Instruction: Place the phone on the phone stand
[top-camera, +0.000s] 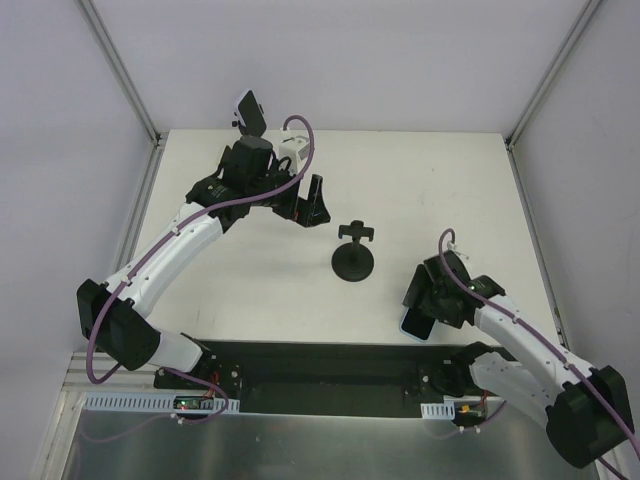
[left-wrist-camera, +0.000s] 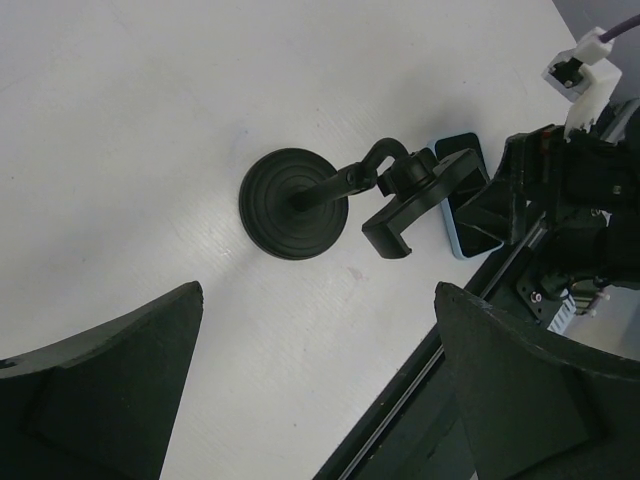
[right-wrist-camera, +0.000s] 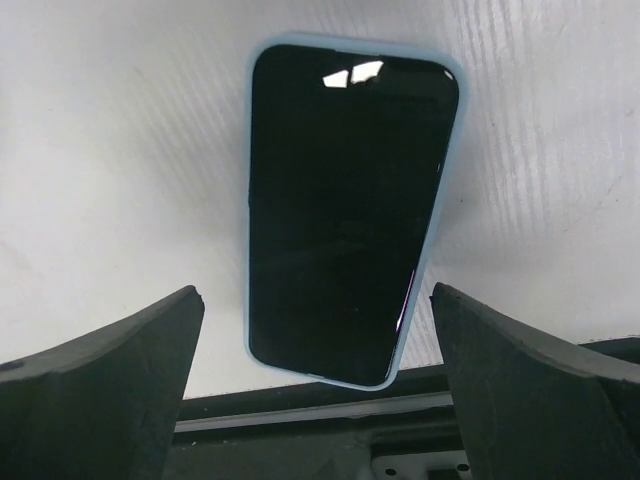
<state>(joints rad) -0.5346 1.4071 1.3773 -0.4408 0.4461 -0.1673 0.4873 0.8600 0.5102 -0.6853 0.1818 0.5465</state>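
The phone (right-wrist-camera: 345, 210), black screen up in a light blue case, lies flat at the table's near edge; it also shows in the top view (top-camera: 410, 323) and the left wrist view (left-wrist-camera: 462, 238). My right gripper (right-wrist-camera: 315, 292) is open just above it, one finger on each side, touching nothing; in the top view it is at the front right (top-camera: 428, 297). The black phone stand (top-camera: 354, 256) stands upright mid-table, round base (left-wrist-camera: 293, 203) and clamp head (left-wrist-camera: 420, 195). My left gripper (top-camera: 312, 203) is open and empty, up-left of the stand (left-wrist-camera: 318, 287).
A black rail (top-camera: 320, 362) runs along the table's near edge, right beside the phone's near end (right-wrist-camera: 300, 415). Metal frame posts (top-camera: 150, 125) stand at the back corners, with white walls around the table.
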